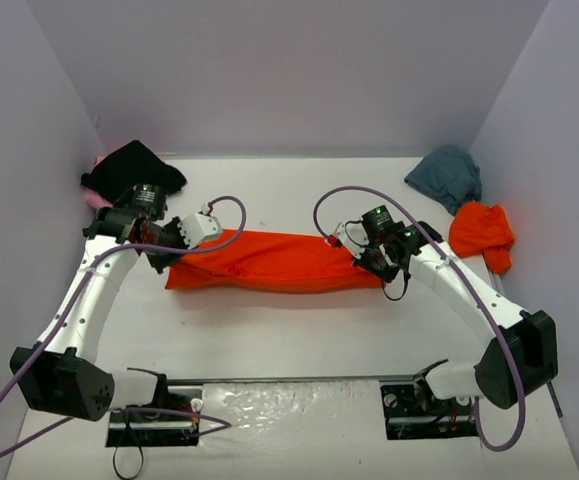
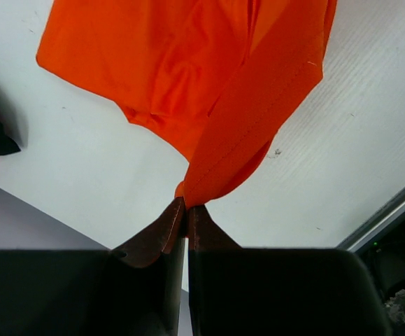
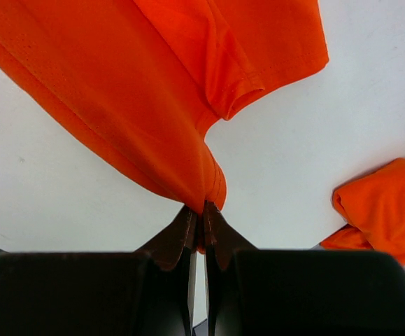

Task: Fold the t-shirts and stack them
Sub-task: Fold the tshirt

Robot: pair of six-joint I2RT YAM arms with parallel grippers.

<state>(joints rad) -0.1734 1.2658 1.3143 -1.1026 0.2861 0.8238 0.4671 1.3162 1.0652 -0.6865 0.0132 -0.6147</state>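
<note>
An orange t-shirt (image 1: 269, 262) is stretched across the middle of the table (image 1: 299, 335). The left gripper (image 2: 186, 204) is clenched on its left end and the right gripper (image 3: 202, 206) on its right end. At the far left, a black t-shirt (image 1: 134, 168) hides most of a pink t-shirt (image 1: 97, 199). At the far right lie a teal-grey t-shirt (image 1: 447, 175) and a second orange t-shirt (image 1: 482, 235), both crumpled.

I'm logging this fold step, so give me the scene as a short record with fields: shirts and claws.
held: orange-red t-shirt, stretched between both claws
left claw: shut on its left end
right claw: shut on its right end
far left: black t-shirt
far right: teal-grey t-shirt, second orange-red t-shirt
</note>
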